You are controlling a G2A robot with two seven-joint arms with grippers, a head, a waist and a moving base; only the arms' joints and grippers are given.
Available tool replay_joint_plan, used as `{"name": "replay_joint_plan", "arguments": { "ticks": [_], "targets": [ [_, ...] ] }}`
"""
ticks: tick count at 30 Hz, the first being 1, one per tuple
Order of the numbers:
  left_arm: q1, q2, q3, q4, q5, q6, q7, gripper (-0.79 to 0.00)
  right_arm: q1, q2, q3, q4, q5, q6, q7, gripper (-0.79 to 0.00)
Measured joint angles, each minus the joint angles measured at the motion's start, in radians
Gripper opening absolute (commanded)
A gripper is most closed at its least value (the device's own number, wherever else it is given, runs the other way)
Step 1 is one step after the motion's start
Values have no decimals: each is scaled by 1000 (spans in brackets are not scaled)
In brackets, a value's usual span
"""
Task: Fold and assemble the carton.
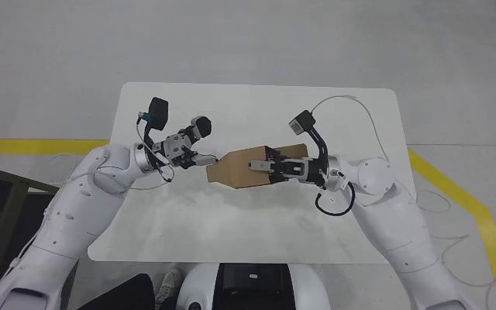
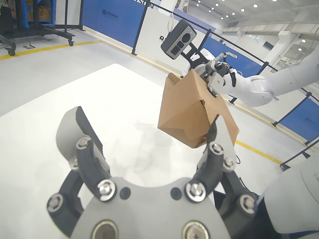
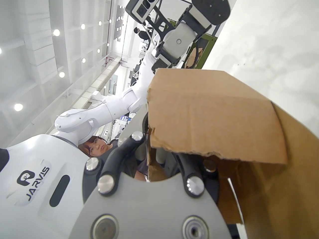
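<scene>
Your right gripper [image 1: 260, 166] clamps one wall of the brown carton [image 1: 232, 172], holding it over the middle of the white table [image 1: 256, 108]. Your left gripper [image 2: 149, 121] stands spread wide, one fingertip [image 2: 221, 131] touching the carton's folded end.

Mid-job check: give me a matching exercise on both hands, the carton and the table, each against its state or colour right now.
Things:
1. left hand
2. right hand
3. carton
4. table

States:
A. white
B. shut on a carton wall
C. brown, between both hands
D. open, one finger at the carton's corner

Pairs: 1-D, 2-B, 3-C, 4-A
</scene>
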Motion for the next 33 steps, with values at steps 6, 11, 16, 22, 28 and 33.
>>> {"name": "replay_joint_plan", "arguments": {
  "ticks": [6,11,16,22,28,33],
  "targets": [
    [11,-4,10,0,5,0,-5,0,-3,1,-1,-12,2,-2,1,-785],
    [6,-10,24,1,0,0,-16,0,-5,1,0,-15,5,-3,-1,-785],
    [3,-12,26,2,-5,0,-20,0,-4,1,-3,-13,9,-4,-2,-785],
    [6,-12,23,-8,-2,0,-23,0,-2,1,-4,-10,13,-5,-5,-785],
    [7,-15,34,-11,-1,0,-31,0,-1,-1,-6,-7,34,-8,-10,-785],
    [0,-20,47,1,-1,0,-36,0,1,-2,-7,-6,53,-12,-9,-785]
  ]
}}
